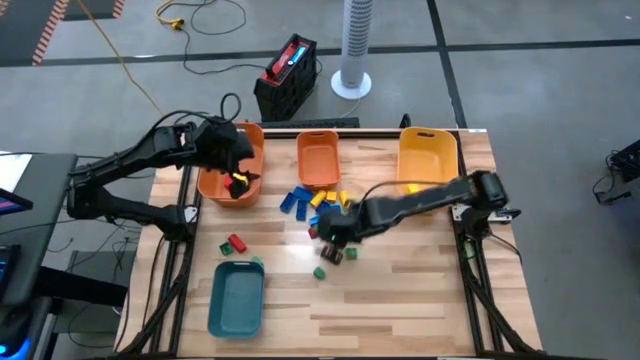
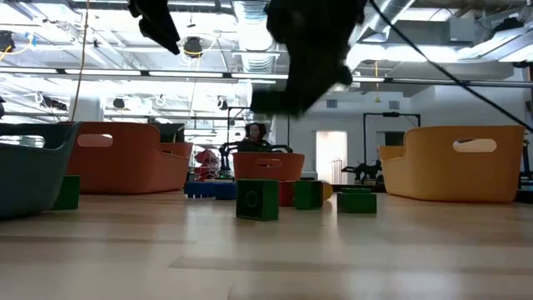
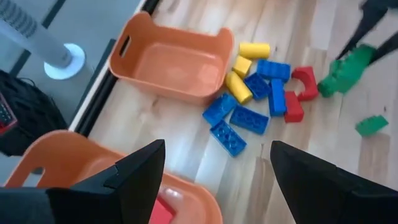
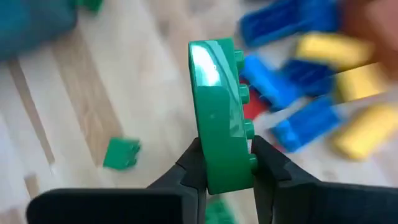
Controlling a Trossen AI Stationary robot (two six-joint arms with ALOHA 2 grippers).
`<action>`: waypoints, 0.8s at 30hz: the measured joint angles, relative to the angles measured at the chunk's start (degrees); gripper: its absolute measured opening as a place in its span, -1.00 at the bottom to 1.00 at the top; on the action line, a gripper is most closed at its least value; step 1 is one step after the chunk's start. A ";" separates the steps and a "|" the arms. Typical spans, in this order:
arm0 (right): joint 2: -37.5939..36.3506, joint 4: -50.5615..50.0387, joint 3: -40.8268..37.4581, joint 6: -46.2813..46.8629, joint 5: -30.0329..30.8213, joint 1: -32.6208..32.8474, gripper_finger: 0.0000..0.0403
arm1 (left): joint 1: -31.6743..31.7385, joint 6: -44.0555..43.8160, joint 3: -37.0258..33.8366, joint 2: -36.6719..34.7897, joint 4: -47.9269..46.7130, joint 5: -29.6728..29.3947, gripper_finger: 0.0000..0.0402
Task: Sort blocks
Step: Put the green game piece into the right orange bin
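Observation:
A pile of blue, yellow and red blocks (image 1: 315,200) lies mid-table in front of the middle orange bin (image 1: 318,158). Loose green blocks (image 2: 256,200) (image 1: 320,272) and a red and green pair (image 1: 235,243) lie nearer. My right gripper (image 1: 335,232) hovers beside the pile, shut on a green block (image 4: 219,124). My left gripper (image 3: 217,152) is open above the left orange bin (image 1: 232,170), which holds a red block (image 3: 163,213) and something yellow (image 1: 238,183). My right gripper pinches the green block by its lower end (image 4: 224,177) between the two fingers (image 4: 189,168), one on each broad side. The fingers come from above, pointing down. The block sticks out past the fingertips with its studs (image 4: 245,93) facing sideways, lifted clear of the table.
A teal bin (image 1: 237,298) stands at the near left and a yellow bin (image 1: 428,155) at the far right. Bare wood (image 1: 420,290) spreads over the near right of the table. Beyond the far edge stand a black crate (image 1: 287,75) and a white fan (image 1: 354,50).

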 joint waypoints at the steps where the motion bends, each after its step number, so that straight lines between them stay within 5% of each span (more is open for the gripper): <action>1: -1.38 -0.72 0.23 -0.15 0.40 -1.00 -0.56 | 0.02 -0.40 0.00 0.02 0.65 0.00 0.43; 8: -5.36 -0.91 3.24 -5.03 0.56 -11.09 -0.54 | 0.14 -4.01 -0.01 1.91 8.11 0.15 0.43; 18: 3.50 -2.61 9.53 -20.22 -9.23 -27.97 -0.54 | 1.40 -9.83 -0.02 8.59 10.17 0.13 0.43; 24: 8.80 -3.09 9.44 -30.93 -13.89 -32.81 -0.54 | 1.51 -15.06 -0.02 9.60 12.61 -3.04 0.43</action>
